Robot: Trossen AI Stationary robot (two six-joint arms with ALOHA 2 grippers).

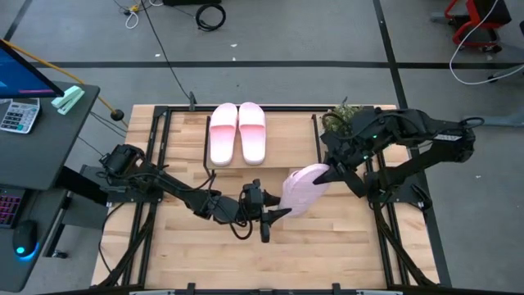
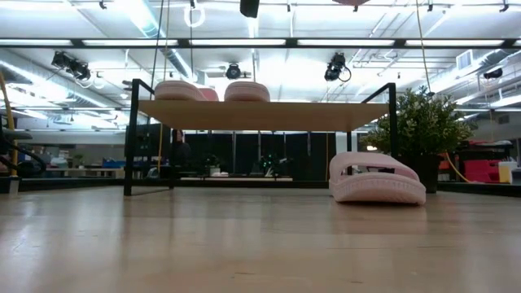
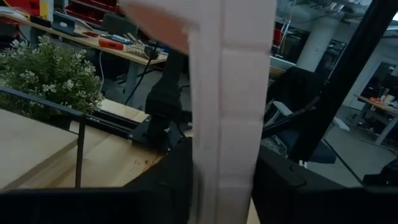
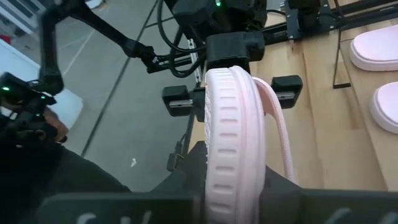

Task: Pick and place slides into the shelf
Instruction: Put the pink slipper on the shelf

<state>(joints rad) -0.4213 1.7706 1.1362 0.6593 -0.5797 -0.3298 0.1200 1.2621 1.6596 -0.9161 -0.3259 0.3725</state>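
One pale pink slide point(image 1: 304, 190) hangs in the air between both grippers, above the table in front of the shelf. My left gripper point(image 1: 277, 213) is opening at its near-left end and my right gripper point(image 1: 326, 170) is shut on its far-right end. Two more slides point(image 1: 237, 131) lie side by side, soles down, on the left part of the shelf's top board point(image 1: 286, 131), as the low view confirms point(image 2: 212, 91). A further slide point(image 2: 376, 179) rests sole down on the table, right of the shelf point(image 2: 260, 115) and in front of a plant. My left gripper has the end of the slide's sole point(image 3: 229, 155) between its two opening fingers point(image 3: 169, 180), coming level from the table's left. The slide is lifted clear, turned on its edge. My right gripper pinches the opposite end of the sole point(image 4: 233, 168) between its fingers point(image 4: 277, 186), coming from the table's right, along the slide. The strap point(image 4: 280, 130) bulges to one side.
A potted plant point(image 1: 344, 115) stands at the far right of the table, next to the shelf's right leg point(image 2: 392, 134). Open space shows under the shelf board. Bare wood tabletop point(image 1: 327, 254) lies near the front edge. A desk with a calculator point(image 1: 18, 115) stands off to the left.
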